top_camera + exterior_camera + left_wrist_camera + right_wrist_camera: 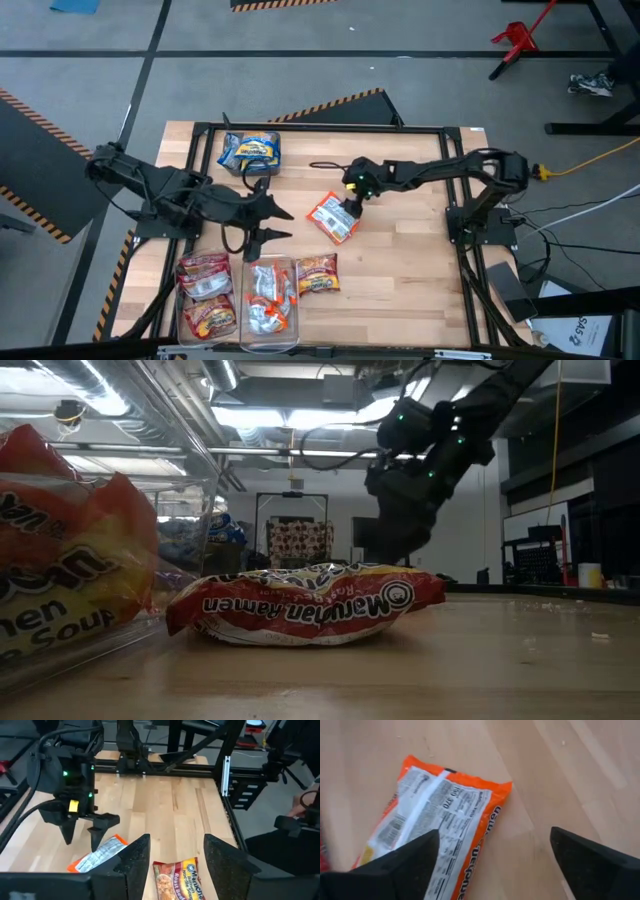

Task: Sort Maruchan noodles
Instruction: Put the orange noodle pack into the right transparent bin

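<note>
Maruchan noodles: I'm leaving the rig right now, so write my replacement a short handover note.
Right claw: open, empty, over the orange packet, which lies label-side down mid-table.
Left claw: open, empty, above the bins.
Sorted: red packets in the left bin; orange-and-white packets in the middle bin.
Loose: a red packet on the wood beside the bins; blue packets at the far edge.
Left to do: bin the orange packet, the loose red one and the blue ones.
</note>
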You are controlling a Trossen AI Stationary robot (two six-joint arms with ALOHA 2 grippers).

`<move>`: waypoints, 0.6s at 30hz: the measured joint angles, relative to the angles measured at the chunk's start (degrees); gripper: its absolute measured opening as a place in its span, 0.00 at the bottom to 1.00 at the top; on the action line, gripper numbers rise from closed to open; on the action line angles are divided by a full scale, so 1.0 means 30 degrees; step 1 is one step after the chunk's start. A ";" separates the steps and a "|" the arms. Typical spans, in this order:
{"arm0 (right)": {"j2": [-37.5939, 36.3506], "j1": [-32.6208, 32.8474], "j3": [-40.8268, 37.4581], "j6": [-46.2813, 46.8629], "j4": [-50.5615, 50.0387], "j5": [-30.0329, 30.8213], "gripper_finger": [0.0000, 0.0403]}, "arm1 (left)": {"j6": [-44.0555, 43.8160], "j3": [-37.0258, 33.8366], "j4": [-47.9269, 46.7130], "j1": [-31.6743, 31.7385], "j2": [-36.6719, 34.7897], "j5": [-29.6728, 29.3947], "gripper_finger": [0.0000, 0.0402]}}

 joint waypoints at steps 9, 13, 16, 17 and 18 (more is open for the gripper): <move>0.1736 0.0149 0.0000 0.0516 0.0736 -0.0024 0.99 | -0.0120 0.0000 -0.0304 0.0231 0.0022 0.0031 0.45; 0.2475 0.0122 0.0037 0.0950 0.1273 -0.0735 0.98 | -0.0668 0.0000 -0.0893 0.0389 0.0029 -0.0500 0.45; 0.2680 0.0093 0.0080 0.1213 0.1379 -0.0829 0.95 | -0.1004 0.0000 -0.1242 0.0564 0.0027 -0.0940 0.45; 0.2693 0.0111 0.0080 0.1258 0.1410 -0.0783 0.93 | -0.1014 0.0000 -0.1333 0.0564 0.0025 -0.0975 0.45; 0.2704 0.0115 0.0080 0.1351 0.1441 -0.0714 0.90 | -0.1012 0.0000 -0.1455 0.0564 0.0025 -0.1106 0.45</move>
